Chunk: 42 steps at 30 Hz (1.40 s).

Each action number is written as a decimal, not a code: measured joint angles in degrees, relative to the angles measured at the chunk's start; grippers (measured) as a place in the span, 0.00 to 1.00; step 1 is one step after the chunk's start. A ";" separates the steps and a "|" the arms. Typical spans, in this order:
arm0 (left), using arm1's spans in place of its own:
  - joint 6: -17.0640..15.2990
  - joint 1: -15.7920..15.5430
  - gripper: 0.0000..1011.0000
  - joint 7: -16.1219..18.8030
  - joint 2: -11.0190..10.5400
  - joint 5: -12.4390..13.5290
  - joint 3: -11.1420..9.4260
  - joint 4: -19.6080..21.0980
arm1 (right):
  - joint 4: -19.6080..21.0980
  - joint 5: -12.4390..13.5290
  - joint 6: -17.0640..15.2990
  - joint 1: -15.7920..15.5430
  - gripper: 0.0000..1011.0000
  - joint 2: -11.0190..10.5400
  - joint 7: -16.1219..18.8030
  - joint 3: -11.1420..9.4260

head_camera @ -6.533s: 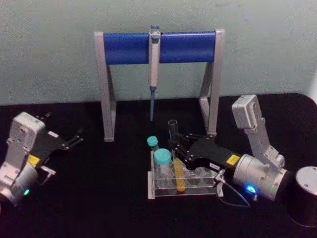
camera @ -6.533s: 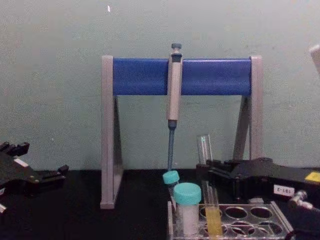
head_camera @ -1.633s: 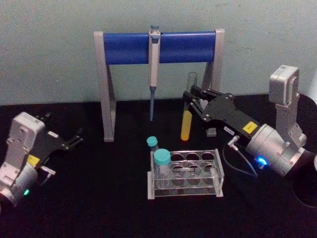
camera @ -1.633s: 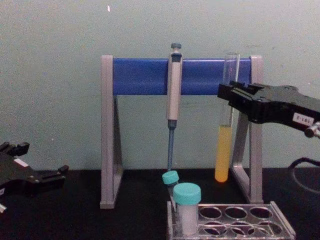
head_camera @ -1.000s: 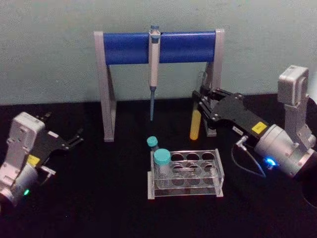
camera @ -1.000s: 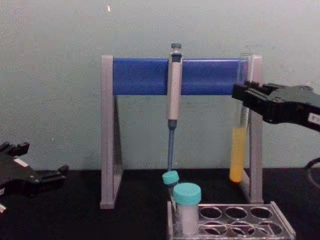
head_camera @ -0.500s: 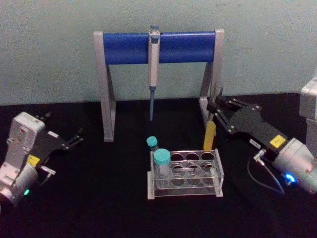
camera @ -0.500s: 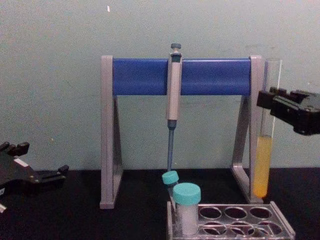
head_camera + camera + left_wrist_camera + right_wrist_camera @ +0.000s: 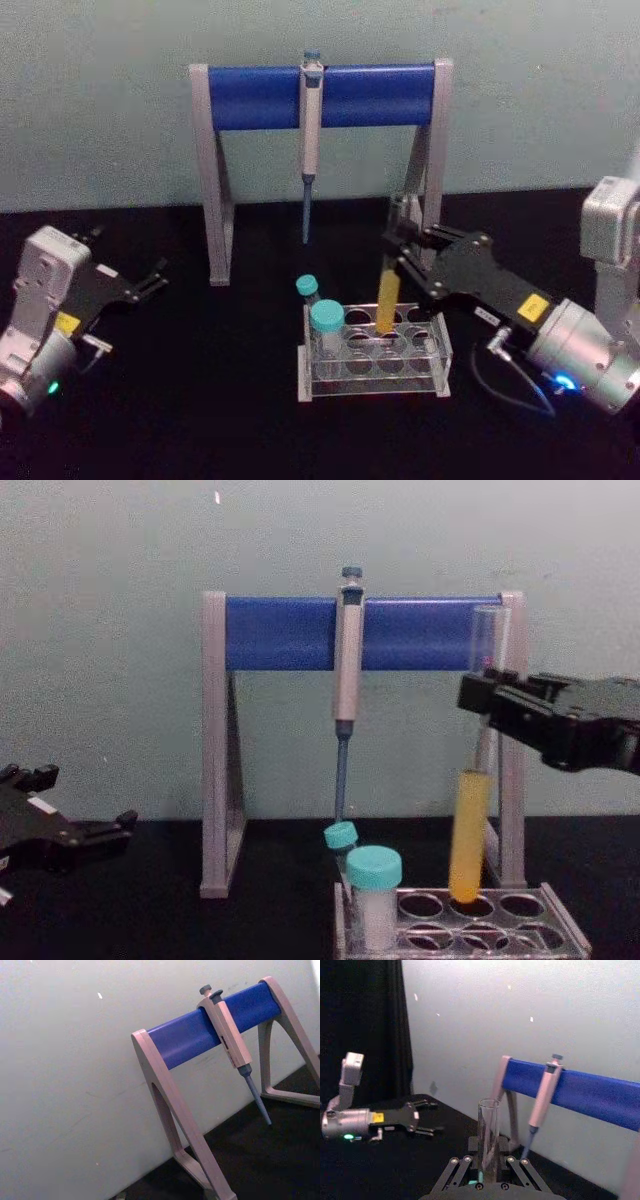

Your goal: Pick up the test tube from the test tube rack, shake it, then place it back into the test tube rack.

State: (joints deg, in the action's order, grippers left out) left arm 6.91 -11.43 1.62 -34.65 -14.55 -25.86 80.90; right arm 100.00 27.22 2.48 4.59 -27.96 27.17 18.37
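Observation:
My right gripper [image 9: 397, 248] is shut on the upper part of the test tube [image 9: 388, 297], a slim clear tube with yellow-orange liquid in its lower part. The tube hangs slightly tilted. Its bottom end sits at a back-row hole of the clear test tube rack [image 9: 376, 386]. In the chest view the tube [image 9: 468, 830] reaches down to the rack [image 9: 566, 920], held by the gripper [image 9: 486, 694]; whether the tip is inside the hole is unclear. The right wrist view shows the tube [image 9: 488, 1130] from the side. My left gripper [image 9: 148, 280] rests open at the far left.
Two teal-capped white tubes [image 9: 327, 322] [image 9: 308, 288] stand at the rack's left end. Behind the rack stands a grey-and-blue pipette stand [image 9: 322, 95] with a grey pipette [image 9: 311, 130] hanging from it. The table top is black.
My right gripper has lifted the test tube out of the rack, carried it to beside the stand's right leg and then back to over the rack's back row. The left arm has not moved.

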 joint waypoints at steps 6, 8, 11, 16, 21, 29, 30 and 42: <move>0.00 0.00 0.99 0.00 0.00 0.00 0.00 0.00 | -2.25 0.09 0.74 2.82 0.23 1.20 0.83 1.60; 0.00 0.00 0.99 0.00 0.00 0.00 0.00 0.00 | -3.24 -0.01 1.08 3.94 0.23 1.72 0.81 2.07; 0.00 0.00 0.99 0.00 0.00 0.00 0.00 0.00 | -4.34 -0.34 1.36 5.03 0.23 2.24 0.64 2.39; 0.00 0.00 0.99 0.00 0.00 0.00 0.00 0.00 | -6.26 -1.06 1.59 6.95 0.23 3.17 -0.22 2.58; 0.00 0.00 0.99 0.00 0.00 0.00 0.00 0.00 | -7.28 -1.58 1.54 7.76 0.23 3.59 -1.24 2.18; 0.00 0.00 0.99 0.00 0.00 0.00 0.00 0.00 | -7.77 -2.05 1.36 7.77 0.23 3.75 -2.13 1.31; 0.00 0.00 0.99 0.00 0.00 0.00 0.00 0.00 | -7.77 -2.06 1.36 7.74 0.23 3.75 -2.14 1.25; 0.00 0.00 0.99 0.00 0.00 0.00 0.00 0.00 | -7.37 -2.48 1.28 7.07 0.23 3.64 -2.45 0.54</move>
State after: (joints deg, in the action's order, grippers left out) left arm 6.91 -11.43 1.62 -34.64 -14.55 -25.86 80.90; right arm 92.63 24.74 3.77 11.65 -24.32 24.72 18.91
